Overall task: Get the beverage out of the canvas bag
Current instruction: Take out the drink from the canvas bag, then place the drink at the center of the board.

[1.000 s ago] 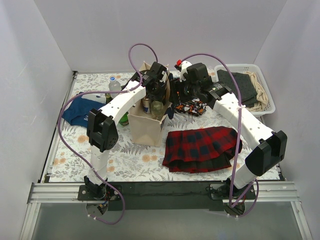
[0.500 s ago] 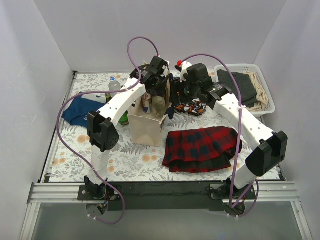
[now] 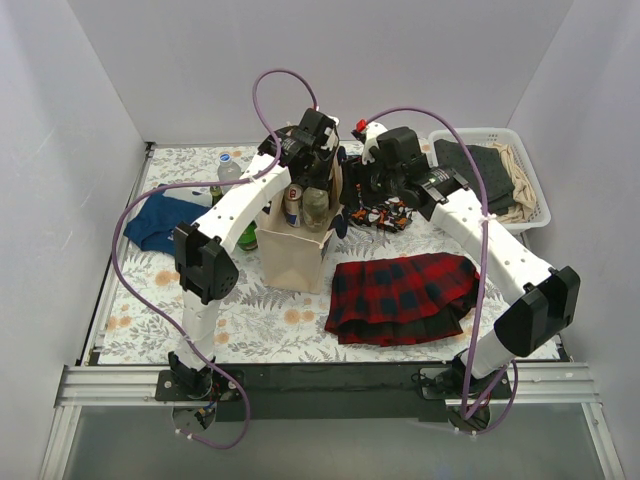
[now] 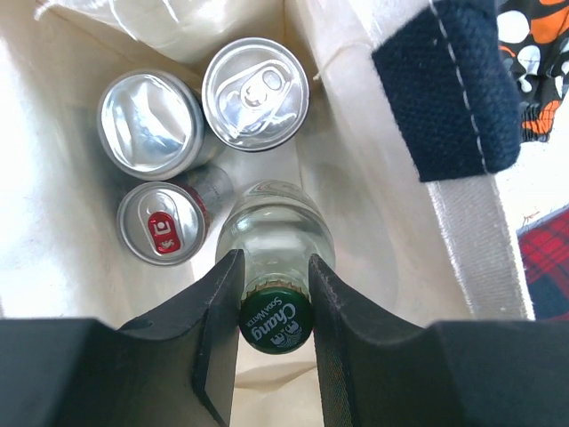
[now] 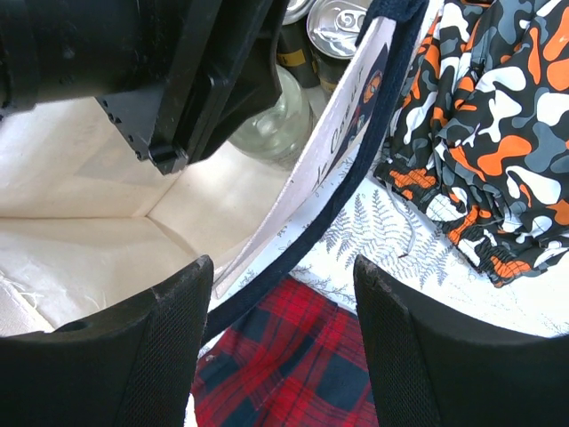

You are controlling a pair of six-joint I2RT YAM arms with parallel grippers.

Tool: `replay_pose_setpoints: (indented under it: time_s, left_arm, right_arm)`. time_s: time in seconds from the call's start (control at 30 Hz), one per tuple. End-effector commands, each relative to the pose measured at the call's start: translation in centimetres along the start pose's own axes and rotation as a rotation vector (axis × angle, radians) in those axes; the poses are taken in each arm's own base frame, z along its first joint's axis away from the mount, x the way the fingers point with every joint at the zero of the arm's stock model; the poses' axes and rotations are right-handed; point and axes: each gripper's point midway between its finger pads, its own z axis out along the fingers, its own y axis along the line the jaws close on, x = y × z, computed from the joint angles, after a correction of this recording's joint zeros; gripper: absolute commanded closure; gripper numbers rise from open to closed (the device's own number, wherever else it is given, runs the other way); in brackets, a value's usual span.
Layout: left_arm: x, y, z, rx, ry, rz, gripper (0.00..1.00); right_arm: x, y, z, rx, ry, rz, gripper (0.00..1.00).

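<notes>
Your left claw [image 4: 274, 267] clamped on upright bottle [image 4: 276, 227] inside canvas bag [image 4: 356, 178]; exit straight up. Right claw [image 5: 280, 267] apart, astride rim.

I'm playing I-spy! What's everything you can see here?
canvas bag: one, cream with navy handles, middle
glass bottle: one, clear with green cap, inside bag
cans: three, silver tops, inside bag
plaid cloth: one, red-black, right of bag
camouflage cloth: one, orange-black-white, behind plaid cloth
blue cloth: one, left of bag
plastic bottle: one, blue cap, back left
green items: two, half hidden beside bag
basket: one, white, far right, holds grey cloth, cream cloth
left jaws: shut on glass bottle's cap
right jaws: open around bag's rim
</notes>
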Motion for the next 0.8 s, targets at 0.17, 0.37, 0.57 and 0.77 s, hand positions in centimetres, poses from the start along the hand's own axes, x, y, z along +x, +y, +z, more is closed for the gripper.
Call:
replay_pose_setpoints:
  time_s: [0.17, 0.37, 0.57, 0.77]
  left_arm:
    - [-7.1, 0.0, -7.0, 0.029, -0.269, -0.048, 1.0]
    - [-8.7, -0.2, -9.6, 0.062, -0.339, -0.077, 1.0]
    - [-10.0, -0.1, -12.6, 0.085, -0.412, -0.099, 1.0]
    - [-10.8, 0.4, -15.5, 0.092, -0.472, -0.117, 1.0]
  right_arm:
    - [-1.3, 0.0, -1.5, 0.002, -0.067, -0.008, 0.3]
    - [-1.5, 0.1, -2.0, -0.002, -0.08, -0.002, 0.3]
    - [-1.8, 0.6, -3.1, -0.017, -0.1, 0.005, 0.3]
    - [-1.8, 1.0, -3.6, -0.039, -0.108, 0.012, 0.3]
